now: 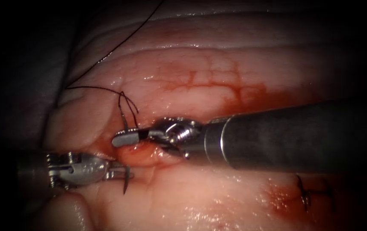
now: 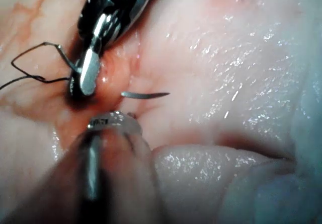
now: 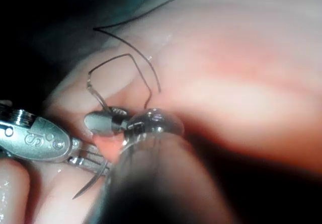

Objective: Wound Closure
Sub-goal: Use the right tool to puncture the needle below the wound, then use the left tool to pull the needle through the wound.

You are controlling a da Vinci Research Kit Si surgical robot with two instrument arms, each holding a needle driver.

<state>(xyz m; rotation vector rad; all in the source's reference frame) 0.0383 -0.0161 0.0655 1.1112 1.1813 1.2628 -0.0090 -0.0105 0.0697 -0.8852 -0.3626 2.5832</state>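
Note:
My left tool (image 1: 125, 171) comes in from the lower left, its jaws shut on the curved needle (image 1: 126, 182) near its point. The needle sticks out of the tissue (image 1: 200, 77), point toward the front, at the left end of the cut (image 1: 149, 159). My right tool (image 1: 122, 139) reaches in from the right, just above the cut, jaws shut on the needle's blunt end, and the dark thread (image 1: 122, 105) loops up from them. In the left wrist view the needle (image 2: 146, 94) lies between my left tool (image 2: 118, 121) and the right tool (image 2: 86, 80). The right wrist view shows the thread (image 3: 126, 58), the right tool (image 3: 99, 121) and the needle (image 3: 90, 183).
The thread runs on from the loops (image 1: 89, 87) to the left and up over the tissue's far edge (image 1: 140, 25). A finished stitch (image 1: 316, 193) sits at the lower right. Red fluid (image 1: 252, 96) stains the tissue behind the right tool's shaft (image 1: 294, 137).

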